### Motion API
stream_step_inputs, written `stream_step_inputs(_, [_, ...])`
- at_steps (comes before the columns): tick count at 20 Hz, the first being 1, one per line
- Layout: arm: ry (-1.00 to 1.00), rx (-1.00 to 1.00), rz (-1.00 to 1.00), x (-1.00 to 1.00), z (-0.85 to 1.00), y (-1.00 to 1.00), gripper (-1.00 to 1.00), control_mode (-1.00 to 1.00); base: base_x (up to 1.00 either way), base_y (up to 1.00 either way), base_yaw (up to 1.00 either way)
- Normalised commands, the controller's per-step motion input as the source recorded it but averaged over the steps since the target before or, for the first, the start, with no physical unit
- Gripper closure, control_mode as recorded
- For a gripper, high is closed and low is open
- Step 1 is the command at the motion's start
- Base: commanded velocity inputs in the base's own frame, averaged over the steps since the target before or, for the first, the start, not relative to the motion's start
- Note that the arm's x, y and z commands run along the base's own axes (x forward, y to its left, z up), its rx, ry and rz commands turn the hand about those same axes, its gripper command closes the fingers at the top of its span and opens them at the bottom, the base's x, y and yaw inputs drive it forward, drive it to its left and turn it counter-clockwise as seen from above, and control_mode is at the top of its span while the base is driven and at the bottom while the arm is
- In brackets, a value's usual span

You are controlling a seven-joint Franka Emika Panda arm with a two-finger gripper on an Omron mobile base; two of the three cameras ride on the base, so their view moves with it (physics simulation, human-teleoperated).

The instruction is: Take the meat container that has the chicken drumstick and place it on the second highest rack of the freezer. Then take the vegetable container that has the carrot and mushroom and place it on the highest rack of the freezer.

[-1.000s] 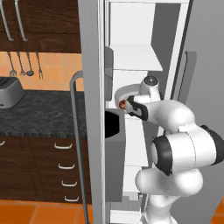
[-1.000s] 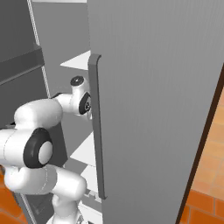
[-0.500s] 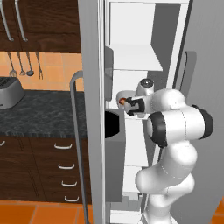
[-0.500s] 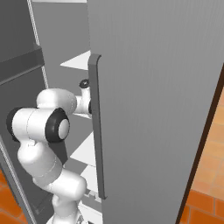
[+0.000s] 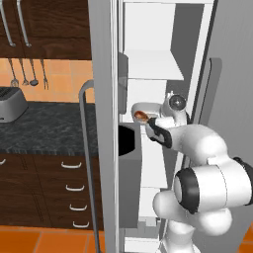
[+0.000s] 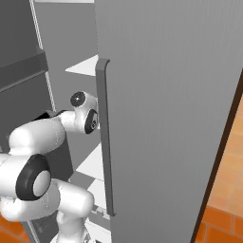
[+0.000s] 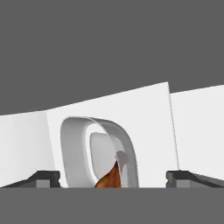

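The white meat container (image 5: 140, 108) with the reddish-brown chicken drumstick (image 5: 141, 116) sits inside the freezer (image 5: 163, 54), one level below the highest rack (image 5: 148, 72). The second highest rack under it is only partly hidden by my hand. My gripper (image 5: 148, 123) reaches in at the container. In the hand view the gripper (image 7: 113, 177) is open: the container (image 7: 78, 148) and the drumstick (image 7: 109, 179) lie between the two fingertips (image 7: 46, 177), and the right tip stands well clear of it. The vegetable container is out of view.
The open freezer door (image 6: 166, 95) with its grey bar handle (image 6: 104, 142) stands close on the arm's right. A second door with a bar handle (image 5: 86, 148) and a dark dispenser panel (image 5: 127, 141) is on the left. Further left are a dark counter (image 5: 44, 128) and drawers (image 5: 69, 192).
The jaws have opened wide and let go of the meat container, which stays in the freezer. The arm's elbow has swung lower and nearer the cameras.
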Motion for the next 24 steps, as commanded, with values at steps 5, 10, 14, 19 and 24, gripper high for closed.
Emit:
stream_step_inputs(5, [-0.28, 0.00, -0.04, -1.00, 1.00, 0.08, -1.00, -1.00, 0.00, 0.00, 0.00])
stream_step_inputs(10, [-0.03, 0.00, 0.00, -1.00, 1.00, 0.38, -1.00, -1.00, 0.00, 0.00, 0.00])
stream_step_inputs(14, [0.07, 0.00, 0.00, -1.00, 1.00, 0.38, -1.00, -1.00, 0.00, 0.00, 0.00])
stream_step_inputs(19, [0.24, 0.00, 0.06, -1.00, 0.47, 0.04, -1.00, -1.00, 0.00, 0.00, 0.00])
stream_step_inputs(24, [0.40, -0.06, 0.06, -0.96, -0.88, -0.03, -1.00, -1.00, 0.00, 0.00, 0.00])
